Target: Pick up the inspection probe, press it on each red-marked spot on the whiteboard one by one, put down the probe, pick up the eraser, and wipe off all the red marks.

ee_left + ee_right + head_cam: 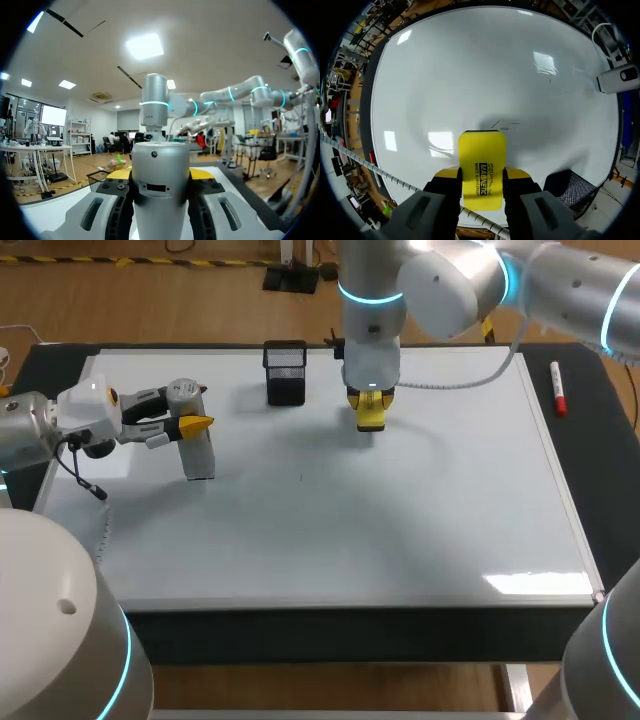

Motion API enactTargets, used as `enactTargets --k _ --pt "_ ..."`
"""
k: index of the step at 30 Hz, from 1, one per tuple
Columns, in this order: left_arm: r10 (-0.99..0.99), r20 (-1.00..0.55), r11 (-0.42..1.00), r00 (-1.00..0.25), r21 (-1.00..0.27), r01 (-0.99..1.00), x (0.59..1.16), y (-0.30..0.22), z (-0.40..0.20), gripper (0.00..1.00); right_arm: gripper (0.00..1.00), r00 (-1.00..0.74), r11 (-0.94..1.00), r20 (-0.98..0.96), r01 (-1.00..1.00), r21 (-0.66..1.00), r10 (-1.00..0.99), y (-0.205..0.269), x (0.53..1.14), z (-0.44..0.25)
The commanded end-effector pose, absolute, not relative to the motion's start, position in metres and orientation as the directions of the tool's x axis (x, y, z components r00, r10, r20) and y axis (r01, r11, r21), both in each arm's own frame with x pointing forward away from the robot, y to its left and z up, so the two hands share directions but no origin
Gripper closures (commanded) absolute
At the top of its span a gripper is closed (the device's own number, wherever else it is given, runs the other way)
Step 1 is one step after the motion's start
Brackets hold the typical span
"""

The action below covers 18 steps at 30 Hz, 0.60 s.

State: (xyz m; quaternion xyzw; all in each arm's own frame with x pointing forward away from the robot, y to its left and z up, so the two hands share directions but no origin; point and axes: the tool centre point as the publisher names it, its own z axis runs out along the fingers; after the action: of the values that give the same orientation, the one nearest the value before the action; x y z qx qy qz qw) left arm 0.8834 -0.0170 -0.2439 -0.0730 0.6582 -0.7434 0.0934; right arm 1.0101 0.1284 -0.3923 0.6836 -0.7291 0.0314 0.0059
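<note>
Eraser (pixel 481 155) between right gripper (pixel 482 174) tips

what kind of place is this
Probably a robotics lab bench: a whiteboard lies flat on the table, the right jaws hold a yellow eraser, and the left jaws hold a silver probe.

Glossy smooth whiteboard (pixel 400 530), silvery satin metal probe (pixel 160 200), matt yellow plastic eraser (pixel 481 165), black wire-mesh holder (pixel 286 372)

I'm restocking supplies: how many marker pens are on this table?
1. A red-capped marker lies on the dark mat right of the whiteboard, near its far corner. More could be hidden inside the black mesh holder.
</note>
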Motion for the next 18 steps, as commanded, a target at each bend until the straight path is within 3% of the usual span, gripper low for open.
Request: enactTargets --k 1,18 --pt "-0.234 -0.015 -0.116 -0.972 -0.992 0.043 0.884 -0.017 -0.243 1.00 1.00 -0.063 0.062 0.054 -0.998 -0.029 -0.997 0.128 1.015 -0.398" --pt "-0.234 -0.015 -0.116 -0.972 -0.992 0.043 0.884 -0.017 -0.243 1.00 1.00 -0.061 0.059 0.076 -0.998 -0.019 -0.995 0.119 1.025 -0.413"
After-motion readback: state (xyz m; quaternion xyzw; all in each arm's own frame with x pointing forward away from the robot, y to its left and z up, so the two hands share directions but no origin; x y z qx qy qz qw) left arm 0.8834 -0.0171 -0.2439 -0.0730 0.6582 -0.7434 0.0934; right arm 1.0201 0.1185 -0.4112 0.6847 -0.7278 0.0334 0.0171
